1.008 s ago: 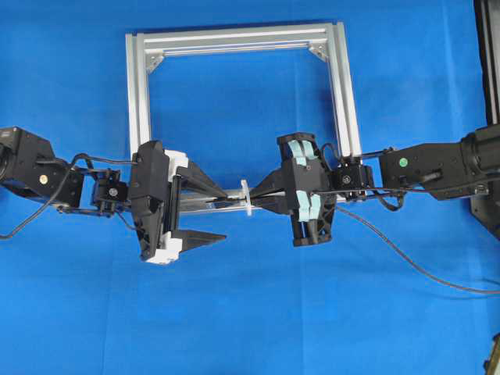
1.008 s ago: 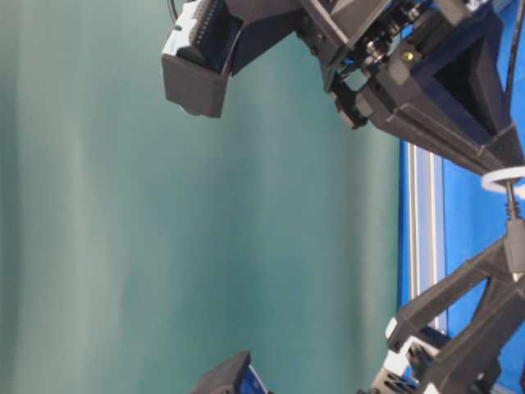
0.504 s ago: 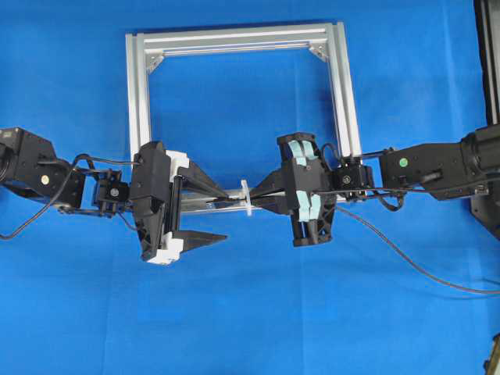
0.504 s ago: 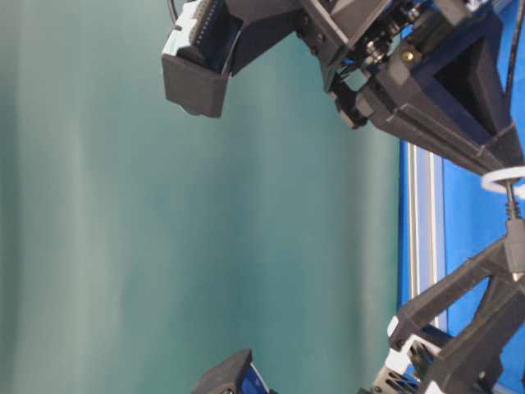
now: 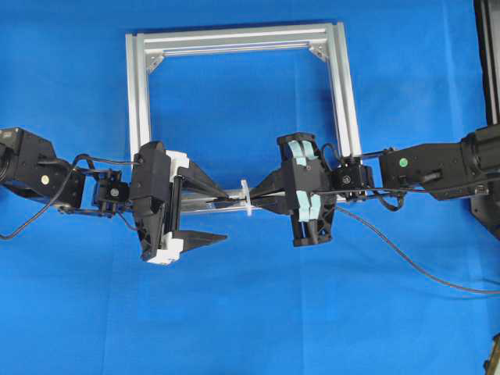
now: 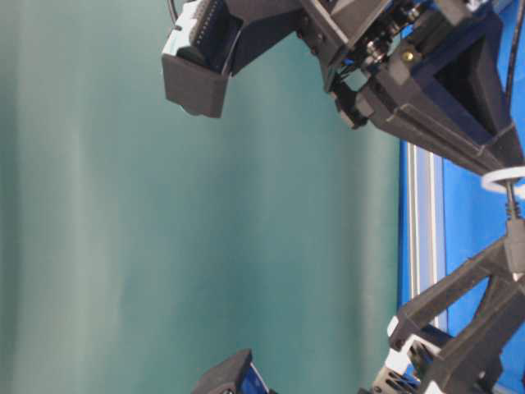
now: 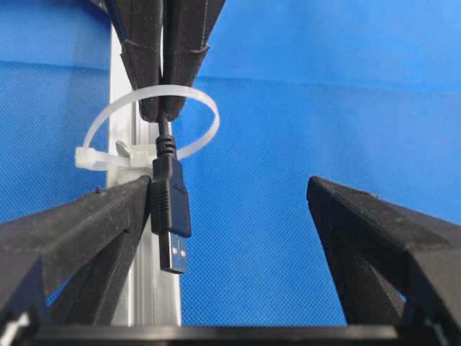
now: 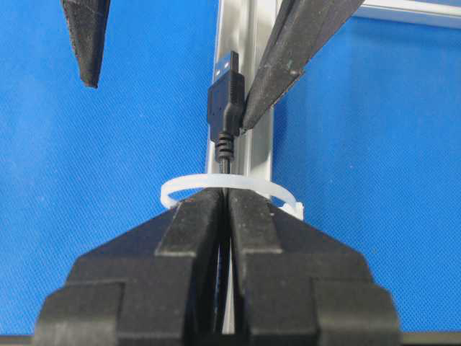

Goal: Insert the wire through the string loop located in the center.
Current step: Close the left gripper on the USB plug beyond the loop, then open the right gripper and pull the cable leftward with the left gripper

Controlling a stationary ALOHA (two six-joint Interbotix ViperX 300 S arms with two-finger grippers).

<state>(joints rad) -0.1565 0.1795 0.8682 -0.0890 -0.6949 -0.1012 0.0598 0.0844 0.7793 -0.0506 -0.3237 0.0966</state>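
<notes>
Fingers of my right gripper (image 8: 227, 205) are pressed together on the wire (image 7: 166, 133), just behind its USB plug (image 7: 171, 216), and they reach into the string loop (image 7: 193, 97), a white cable tie standing on the near bar of the aluminium frame (image 5: 234, 37). The plug is already through the loop, on the side of my left gripper (image 5: 220, 212). My left gripper has its fingers wide apart; one finger (image 7: 79, 231) touches the side of the plug, the other finger (image 7: 382, 238) stays well apart. The rest of the wire trails over the blue table (image 5: 250, 312) toward the right.
</notes>
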